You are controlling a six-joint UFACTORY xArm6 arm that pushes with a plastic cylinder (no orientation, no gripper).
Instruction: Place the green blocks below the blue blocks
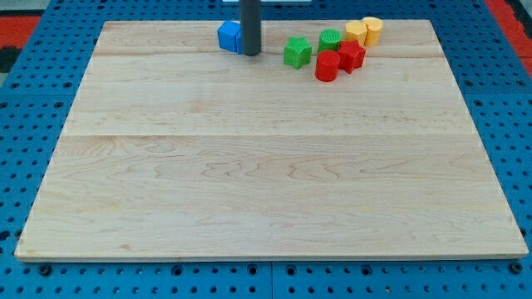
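Fingers absent; my tip (250, 53) is touching the blue blocks (228, 36) at the worktop (266, 183) top, green star (297, 52) and green cylinder (329, 39) sitting just right. Risk: sweeping greens is probably dragging red blocks (339, 60) along.

Pale matt wood grain across the board (266, 166); smooth plastic-looking blue block (228, 36) just left of my tip (250, 53), dark matt rod (250, 21).
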